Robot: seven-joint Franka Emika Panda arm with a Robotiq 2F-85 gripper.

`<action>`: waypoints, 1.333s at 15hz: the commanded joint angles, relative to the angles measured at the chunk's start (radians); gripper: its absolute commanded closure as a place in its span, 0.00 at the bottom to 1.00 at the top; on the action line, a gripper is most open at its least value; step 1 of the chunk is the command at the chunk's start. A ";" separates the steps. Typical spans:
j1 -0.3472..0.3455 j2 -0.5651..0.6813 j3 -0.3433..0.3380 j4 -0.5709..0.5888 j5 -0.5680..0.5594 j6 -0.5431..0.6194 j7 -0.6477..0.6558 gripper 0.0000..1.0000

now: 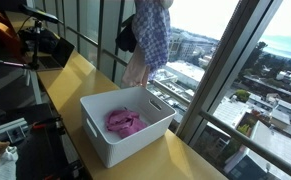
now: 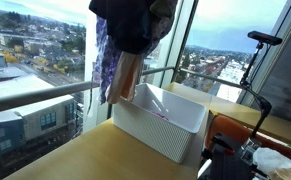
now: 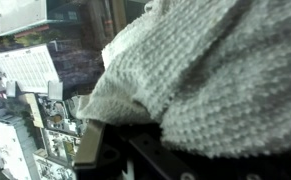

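several tall window panes (image 1: pixel 235 70) line the far side of the scene in both exterior views, with a city far below behind the glass. along them runs a long wooden worktop (image 1: pixel 73 72), pale yellow, and on it sits a white plastic bin (image 1: pixel 103 138), rectangular, open at the top, with a handle slot in its short wall. over the bin's corner nearest the glass hangs a bundle of cloths (image 2: pixel 125 50), lifted well off the worktop. its biggest piece is a blue and white checked cloth (image 1: pixel 153 35), which drapes down the side facing the window. a dark cloth (image 2: pixel 135 25) is bunched at the top of the bundle, and a beige cloth (image 2: pixel 128 80) trails lowest, its end coming down close to the bin's rim; whether it touches the rim cannot be told. inside the bin, on its floor, lies a crumpled pink cloth (image 1: pixel 125 122), apart from the hanging pieces. the gripper (image 3: pixel 145 160) is out of frame above the bundle in both exterior views. in the wrist view only a dark part of its body shows along the bottom edge, beneath a pale looped fabric (image 3: pixel 215 70) that fills most of that picture. its fingers are hidden by the cloth, but they are closed fully and the bundle hangs from them.
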 commanded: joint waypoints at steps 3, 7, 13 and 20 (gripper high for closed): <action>-0.011 -0.074 -0.018 0.171 -0.061 -0.137 -0.022 1.00; -0.041 -0.095 -0.041 0.230 -0.081 -0.173 -0.028 1.00; -0.098 -0.078 -0.079 0.336 -0.089 -0.199 -0.052 1.00; -0.054 -0.055 -0.116 0.508 -0.180 -0.274 -0.075 1.00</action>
